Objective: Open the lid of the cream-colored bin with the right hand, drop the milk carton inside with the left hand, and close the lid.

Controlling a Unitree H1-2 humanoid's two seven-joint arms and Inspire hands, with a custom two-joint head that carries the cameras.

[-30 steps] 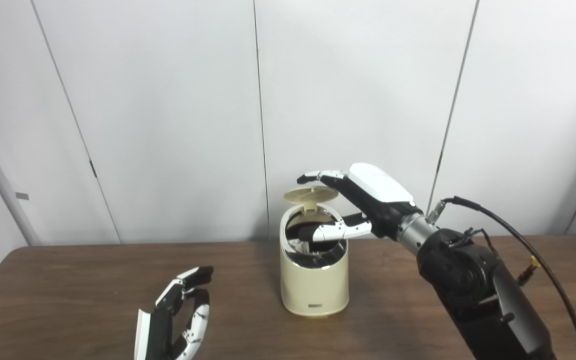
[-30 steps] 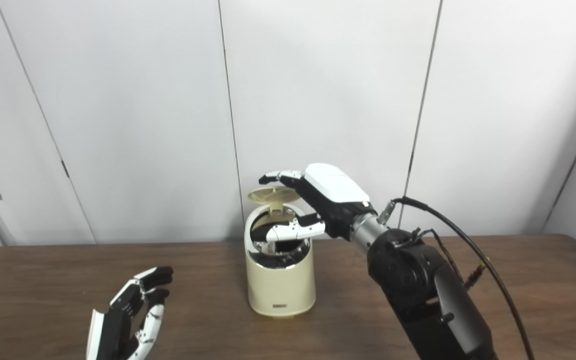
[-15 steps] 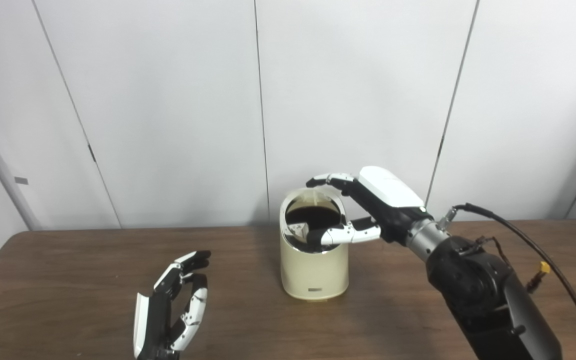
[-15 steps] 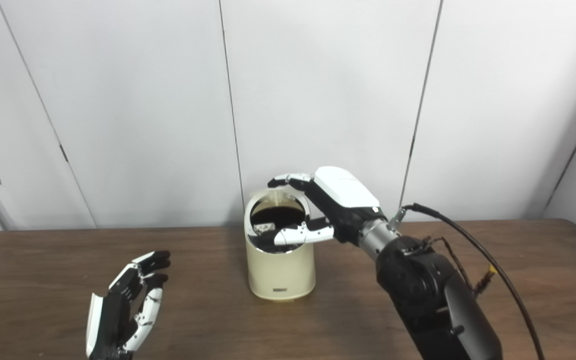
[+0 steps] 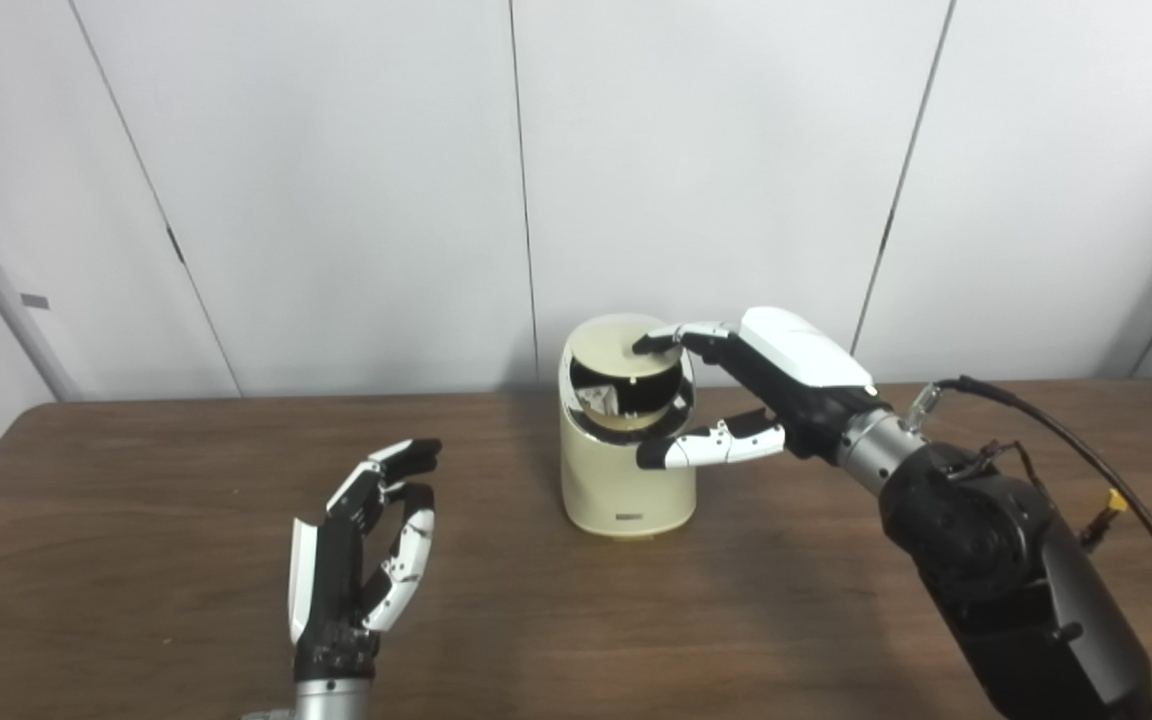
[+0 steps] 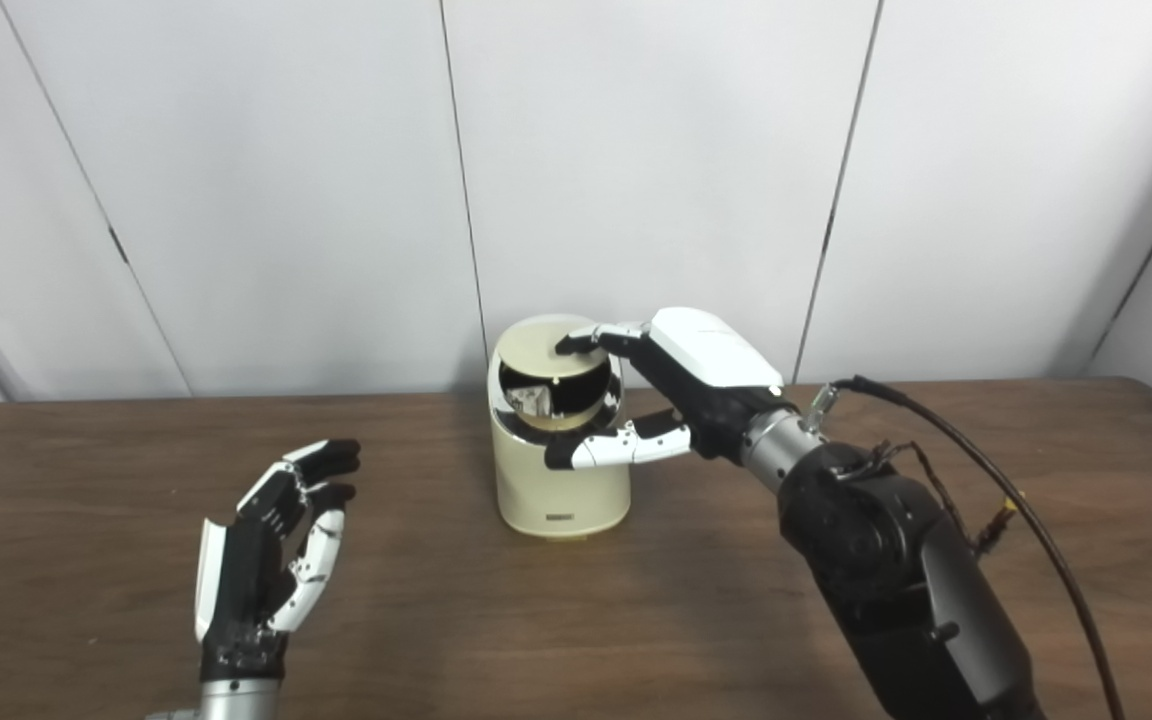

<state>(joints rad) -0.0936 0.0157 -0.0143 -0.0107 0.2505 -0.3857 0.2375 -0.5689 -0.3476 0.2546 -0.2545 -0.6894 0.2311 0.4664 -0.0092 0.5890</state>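
The cream-colored bin point(image 5: 624, 485) stands mid-table. Its round lid point(image 5: 616, 343) is tilted partway down over the dark opening. My right hand point(image 5: 766, 385) reaches in from the right, open, with its fingertips point(image 5: 648, 343) resting on top of the lid and its thumb stretched across the bin's front wall. My left hand point(image 5: 361, 560) is raised above the table at the near left, open and holding nothing. No milk carton shows on the table; a pale scrap shows inside the opening, too small to identify.
The brown wooden table point(image 5: 136, 500) runs back to white wall panels just behind the bin. A black cable point(image 5: 1066, 445) loops off my right forearm over the table's right side.
The lid has come down from wide open to tilted over the opening, my right hand following it downward. The camera has tilted. My left hand has risen slightly.
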